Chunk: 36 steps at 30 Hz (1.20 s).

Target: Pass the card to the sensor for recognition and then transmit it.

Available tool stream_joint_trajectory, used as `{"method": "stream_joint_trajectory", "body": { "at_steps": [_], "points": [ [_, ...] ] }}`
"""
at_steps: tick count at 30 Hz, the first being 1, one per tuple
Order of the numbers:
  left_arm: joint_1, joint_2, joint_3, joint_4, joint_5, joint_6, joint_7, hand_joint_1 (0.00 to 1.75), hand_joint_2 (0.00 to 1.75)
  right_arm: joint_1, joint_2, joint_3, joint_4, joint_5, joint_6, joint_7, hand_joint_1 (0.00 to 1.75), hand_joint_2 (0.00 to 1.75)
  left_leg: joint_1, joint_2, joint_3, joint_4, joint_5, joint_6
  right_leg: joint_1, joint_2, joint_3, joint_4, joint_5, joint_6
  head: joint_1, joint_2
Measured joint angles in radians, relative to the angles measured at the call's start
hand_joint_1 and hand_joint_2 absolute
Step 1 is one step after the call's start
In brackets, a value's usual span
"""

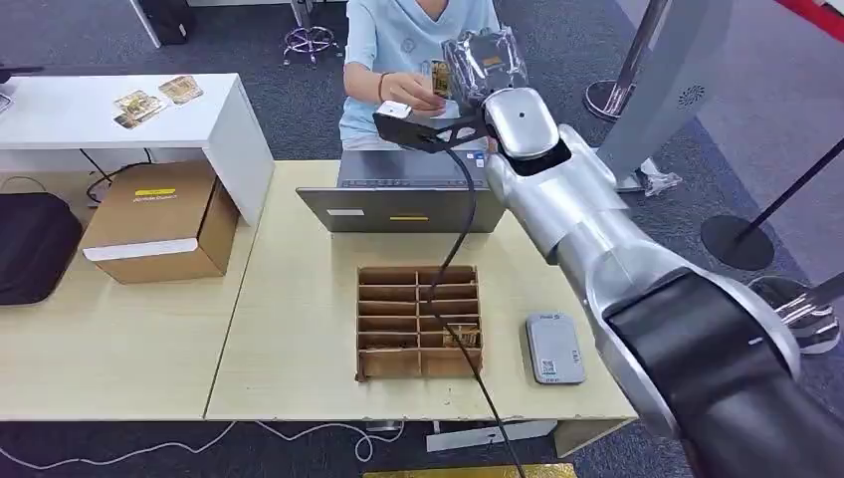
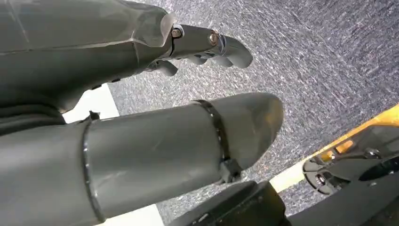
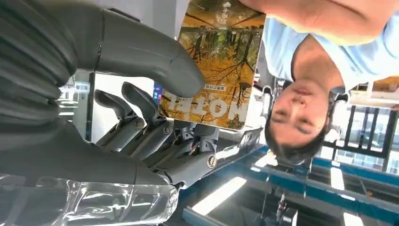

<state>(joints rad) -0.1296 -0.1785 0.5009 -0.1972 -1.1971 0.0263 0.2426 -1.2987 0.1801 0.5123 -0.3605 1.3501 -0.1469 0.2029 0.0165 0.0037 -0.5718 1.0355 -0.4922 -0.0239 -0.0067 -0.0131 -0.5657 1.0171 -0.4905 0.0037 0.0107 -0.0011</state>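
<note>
My right hand (image 1: 485, 62), wrapped in clear plastic, is stretched out past the laptop toward a seated person. It pinches a card (image 3: 221, 61) with a yellow autumn-tree picture between its thumb (image 3: 155, 52) and the fingers behind it. The person's hand (image 3: 320, 14) holds the card's far end; in the head view the card (image 1: 440, 78) sits between the two hands. The grey card sensor (image 1: 553, 349) lies on the table near its front right edge, well behind my hand. My left hand (image 2: 141, 141) hangs over the carpet and holds nothing.
A cardboard slotted organizer (image 1: 418, 321) stands mid-table with a card in one slot. An open laptop (image 1: 403, 199) sits in front of the person (image 1: 398, 40). A cardboard box (image 1: 159, 224) and a white desk (image 1: 119, 115) with cards are at the left. A black cable (image 1: 468, 249) crosses the table.
</note>
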Motion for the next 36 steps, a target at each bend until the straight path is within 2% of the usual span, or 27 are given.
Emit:
{"method": "stream_joint_trajectory", "body": {
  "at_steps": [5,8,9,10,11,18,24,27,33,36],
  "points": [
    [0.0,-0.005,-0.002,0.0,-0.002,-0.002,0.006,0.0,0.0,0.006,0.0,-0.021,0.005,-0.021,0.042,-0.014,1.75,1.75,0.0,0.0,0.0,0.0,0.0,0.0,0.0,0.0,0.0,0.0,0.0,0.0,0.0,0.0],
    [0.0,-0.005,-0.005,0.0,-0.003,-0.007,0.006,0.0,0.0,0.008,0.0,-0.034,0.009,-0.032,0.101,-0.037,1.75,1.75,0.0,0.0,0.0,0.0,0.0,0.0,0.0,0.0,0.0,0.0,0.0,0.0,0.0,0.0],
    [-0.001,-0.005,-0.006,0.0,-0.002,-0.008,0.007,0.0,0.0,0.01,0.0,-0.038,0.01,-0.034,0.112,-0.043,1.64,1.75,0.0,0.0,0.0,0.0,0.0,0.0,0.0,0.0,0.0,0.0,0.0,0.0,0.0,0.0],
    [-0.001,-0.005,-0.007,0.0,-0.003,-0.008,0.007,0.0,0.0,0.012,0.0,-0.043,0.01,-0.037,0.119,-0.05,0.23,1.75,0.0,0.0,0.0,0.0,0.0,0.0,0.0,0.0,0.0,0.0,0.0,0.0,0.0,0.0],
    [-0.001,-0.005,-0.007,0.0,-0.002,-0.008,0.007,0.0,0.0,0.015,0.0,-0.045,0.01,-0.037,0.121,-0.053,0.0,1.75,0.0,0.0,0.0,0.0,0.0,0.0,0.0,0.0,0.0,0.0,0.0,0.0,0.0,0.0],
    [-0.001,-0.006,-0.011,0.0,-0.011,-0.008,0.007,0.0,0.0,0.025,0.0,-0.07,0.01,-0.053,0.104,-0.05,0.0,1.75,0.0,0.0,0.0,0.0,0.0,0.0,0.0,0.0,0.0,0.0,0.0,0.0,0.0,0.0],
    [-0.001,-0.011,-0.018,0.0,-0.026,-0.008,0.007,0.0,0.0,0.029,-0.011,-0.115,-0.001,-0.098,-0.002,-0.04,0.0,1.75,0.0,0.0,0.0,0.0,0.0,0.0,0.0,0.0,0.0,0.0,0.0,0.0,0.0,0.0],
    [0.0,-0.014,-0.024,0.0,-0.032,-0.008,0.007,0.0,0.0,0.031,-0.032,-0.166,-0.022,-0.155,-0.095,-0.074,0.0,1.75,0.0,-0.001,0.0,0.001,0.0,0.0,0.0,-0.001,0.0,0.0,0.0,0.0,0.0,0.0],
    [0.0,-0.014,-0.025,0.0,-0.033,-0.008,0.007,0.0,0.0,0.034,-0.06,-0.235,-0.048,-0.193,-0.127,-0.105,0.0,1.75,0.0,0.001,0.0,0.001,0.0,0.0,0.0,0.001,-0.001,0.0,0.001,-0.001,0.0,0.0],
    [0.002,-0.014,-0.025,0.0,-0.032,-0.005,0.007,0.0,0.0,0.055,-0.08,-0.291,-0.088,-0.314,-0.243,-0.189,0.0,1.75,0.0,0.0,0.0,0.001,0.0,0.0,0.0,0.0,-0.001,0.0,0.001,-0.001,0.0,0.0]
  ]
}}
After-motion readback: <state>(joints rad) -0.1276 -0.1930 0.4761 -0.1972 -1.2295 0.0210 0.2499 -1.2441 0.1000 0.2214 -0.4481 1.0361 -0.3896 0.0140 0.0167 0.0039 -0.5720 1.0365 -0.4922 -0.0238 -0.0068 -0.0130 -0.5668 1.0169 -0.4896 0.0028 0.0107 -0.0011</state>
